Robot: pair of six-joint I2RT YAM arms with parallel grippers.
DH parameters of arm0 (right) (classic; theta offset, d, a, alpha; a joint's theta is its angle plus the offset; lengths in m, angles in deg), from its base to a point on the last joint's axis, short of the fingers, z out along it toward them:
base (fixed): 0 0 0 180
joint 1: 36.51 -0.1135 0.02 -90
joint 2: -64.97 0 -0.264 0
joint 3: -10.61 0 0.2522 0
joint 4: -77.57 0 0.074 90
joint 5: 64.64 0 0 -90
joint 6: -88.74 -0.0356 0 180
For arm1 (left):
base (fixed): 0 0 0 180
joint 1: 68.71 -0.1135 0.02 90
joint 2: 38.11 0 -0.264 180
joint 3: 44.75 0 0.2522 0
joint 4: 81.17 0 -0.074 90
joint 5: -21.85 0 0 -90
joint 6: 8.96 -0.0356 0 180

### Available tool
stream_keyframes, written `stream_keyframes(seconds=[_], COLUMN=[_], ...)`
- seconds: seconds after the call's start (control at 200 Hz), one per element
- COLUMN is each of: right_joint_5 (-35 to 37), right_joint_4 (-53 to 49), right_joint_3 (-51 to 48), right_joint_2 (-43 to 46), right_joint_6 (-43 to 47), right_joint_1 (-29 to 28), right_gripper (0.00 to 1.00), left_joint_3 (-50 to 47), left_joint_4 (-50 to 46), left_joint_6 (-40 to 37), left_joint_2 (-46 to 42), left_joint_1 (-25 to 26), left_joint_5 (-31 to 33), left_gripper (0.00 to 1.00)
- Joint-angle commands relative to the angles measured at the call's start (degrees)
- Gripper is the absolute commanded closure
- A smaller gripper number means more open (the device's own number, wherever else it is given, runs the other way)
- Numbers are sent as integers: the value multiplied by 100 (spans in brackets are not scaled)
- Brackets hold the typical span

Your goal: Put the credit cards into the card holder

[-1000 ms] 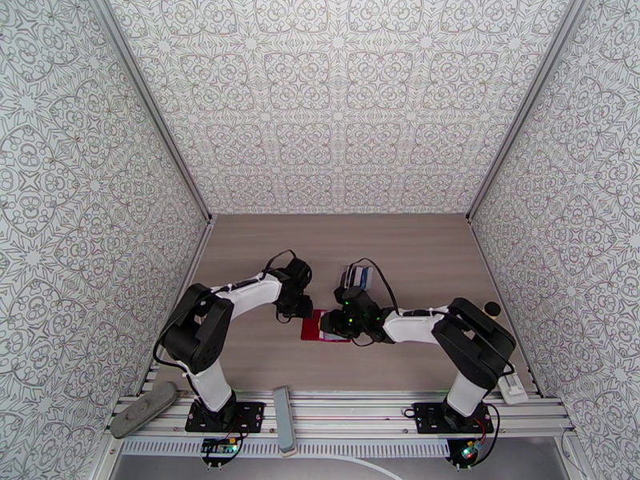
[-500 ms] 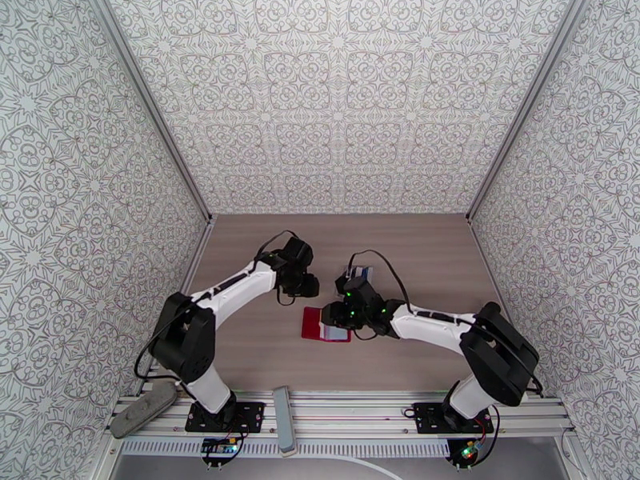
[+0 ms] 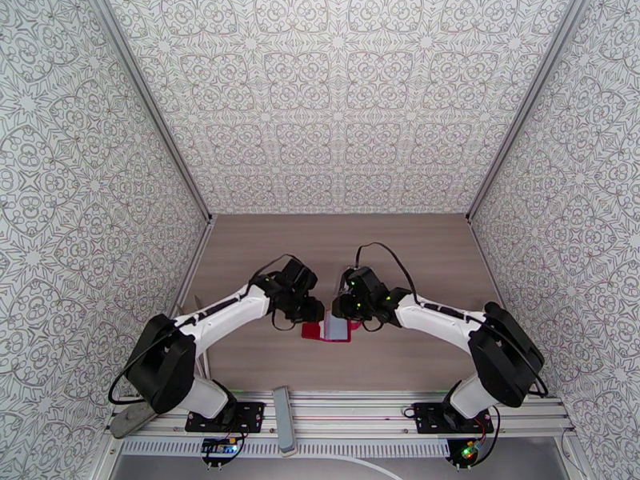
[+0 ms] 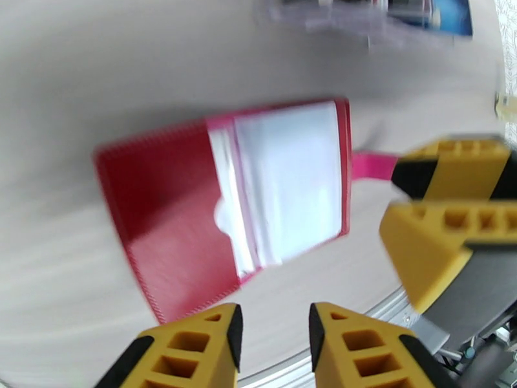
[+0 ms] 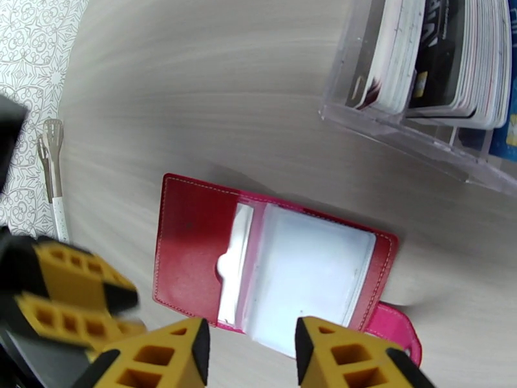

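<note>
Open card holder (image 3: 326, 330) at mid-table, flanked by two empty grippers.
Note red cover spread flat on the table (image 3: 416, 258), pale clear pockets facing up, pink snap tab sticking out at one end. Note left gripper (image 4: 271, 331) close by the holder's far left corner, jaws parted, gripping nothing. Note right gripper (image 5: 252, 344) close by its far right corner, jaws parted, likewise gripping nothing. Note credit cards (image 5: 446, 53) standing on edge in a clear tray (image 5: 413, 134) just beyond the holder's far side, not touching it.
</note>
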Motion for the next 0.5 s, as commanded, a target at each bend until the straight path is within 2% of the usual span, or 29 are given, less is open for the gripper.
stream_keyframes(seconds=[0.0,0.495], right_joint_5=[23,-7], right_joint_4=[-99,94], right_joint_3=[181,146], right_joint_2=[-177,-359], right_joint_6=[81,11], right_joint_1=[40,40], right_gripper=[59,59], left_joint_3=[-228,-887], left_joint_4=[340,706], left_joint_6=[298,189], left_joint_2=[-192,133], left_joint_1=[89,23], left_joint_5=[-37,370], left_gripper=[65,65])
